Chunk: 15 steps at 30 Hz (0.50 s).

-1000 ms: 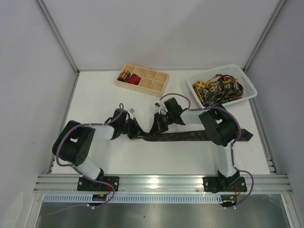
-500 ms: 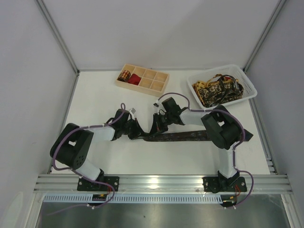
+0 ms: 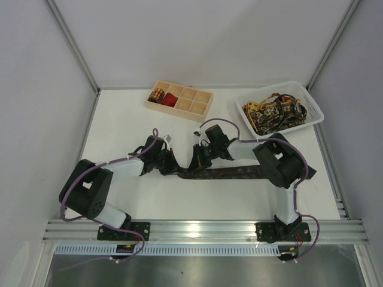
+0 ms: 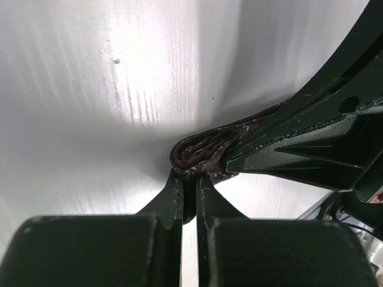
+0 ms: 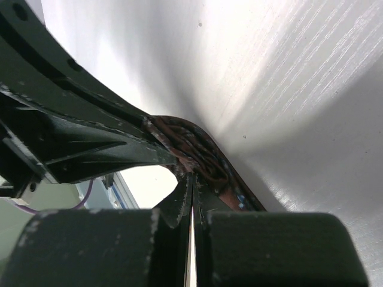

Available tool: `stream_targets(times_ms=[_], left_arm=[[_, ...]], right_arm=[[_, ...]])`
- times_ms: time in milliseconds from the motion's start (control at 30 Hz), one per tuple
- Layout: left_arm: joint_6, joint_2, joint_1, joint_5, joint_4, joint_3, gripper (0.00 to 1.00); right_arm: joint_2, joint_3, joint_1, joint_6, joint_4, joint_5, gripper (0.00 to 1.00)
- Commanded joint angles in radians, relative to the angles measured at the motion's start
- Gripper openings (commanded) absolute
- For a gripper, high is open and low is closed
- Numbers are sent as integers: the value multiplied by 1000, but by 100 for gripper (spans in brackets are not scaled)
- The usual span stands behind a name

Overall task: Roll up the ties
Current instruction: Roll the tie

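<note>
Wooden tray [image 3: 192, 106] holds a gold-and-black coil [image 3: 157, 94] and red coil [image 3: 169, 100], white basket [image 3: 269, 88] tangled ties [image 3: 275, 113]; my left claw [image 4: 190, 179] and right claw [image 5: 191, 176] clench the dark brown tie [image 3: 233, 172] at its end on the desk [image 3: 131, 119].

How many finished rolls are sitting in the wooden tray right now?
2: a gold-and-black coil at the left end of the tray, and a red coil in the compartment beside it. None looks hidden from above.
</note>
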Motion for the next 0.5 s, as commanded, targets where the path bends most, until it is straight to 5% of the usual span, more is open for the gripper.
stream_targets(times_ms=[0,467], left_arm=[[98,-68,8,-122,-130,53,0],[138,-81,-69,-148,-247,139,0]], right_arm=[[18,-17,4,-33,-61,48,0],[33,48,37,7,-45,45,0]])
